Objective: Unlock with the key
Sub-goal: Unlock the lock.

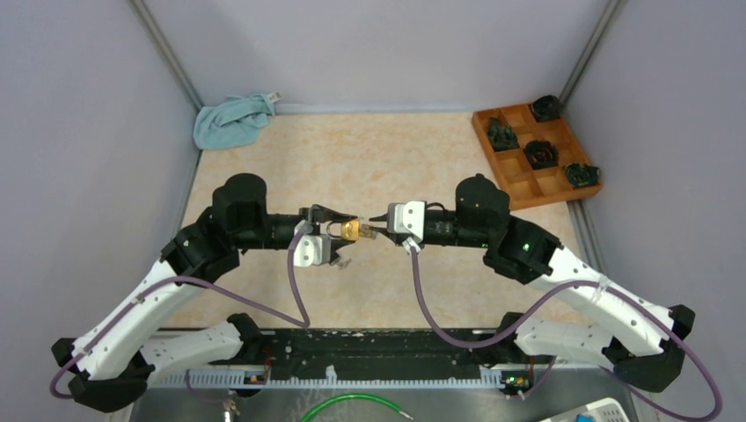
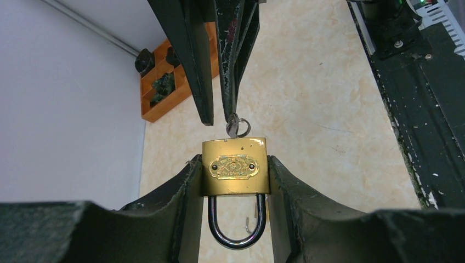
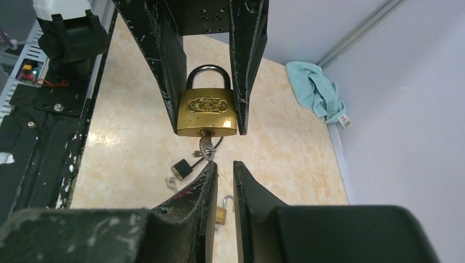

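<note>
My left gripper (image 1: 346, 230) is shut on a brass padlock (image 1: 351, 230) and holds it by its sides above the table, steel shackle seated in the body. In the left wrist view the padlock (image 2: 234, 183) sits between my fingers, shackle toward the camera. A key (image 2: 233, 126) on a small ring sticks in the keyhole on the far face. My right gripper (image 1: 376, 227) faces the lock. In the right wrist view its jaws (image 3: 225, 164) stand a narrow gap apart with nothing between them, and the key (image 3: 206, 148) hangs just past the left fingertip (image 3: 211, 170).
A small black padlock (image 3: 182, 169) and a small brass padlock (image 3: 221, 213) with its shackle raised lie on the table below. A teal cloth (image 1: 230, 120) lies at the back left. A wooden compartment tray (image 1: 526, 180) with dark objects stands at the back right.
</note>
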Robot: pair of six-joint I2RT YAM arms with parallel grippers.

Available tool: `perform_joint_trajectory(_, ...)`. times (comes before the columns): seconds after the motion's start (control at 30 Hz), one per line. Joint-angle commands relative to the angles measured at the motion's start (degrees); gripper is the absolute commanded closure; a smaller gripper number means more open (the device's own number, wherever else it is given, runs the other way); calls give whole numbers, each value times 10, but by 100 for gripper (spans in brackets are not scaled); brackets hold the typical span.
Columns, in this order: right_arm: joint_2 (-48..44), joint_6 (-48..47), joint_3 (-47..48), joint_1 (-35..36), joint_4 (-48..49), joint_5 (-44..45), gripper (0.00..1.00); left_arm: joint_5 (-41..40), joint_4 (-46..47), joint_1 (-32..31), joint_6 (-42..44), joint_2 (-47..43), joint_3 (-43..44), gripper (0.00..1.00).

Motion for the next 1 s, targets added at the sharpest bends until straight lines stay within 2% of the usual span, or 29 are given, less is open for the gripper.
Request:
perform_joint_trajectory(0.0,-19,-2,4,3,34,-4,85,17,10,-1,4,-2,16,100)
perform_joint_trajectory(0.37,-22,6,-7,3,32,-25,86,5,16,0,3,-4,18,100)
perform_joint_trajectory(0.6,-16,-9,5,3,5,-18,73,3,17,0,7,-4,19,100)
perform_joint_trajectory(0.97,-52,-36,-9,4,-18,-6,67,1,5,0,20,-2,24,100)
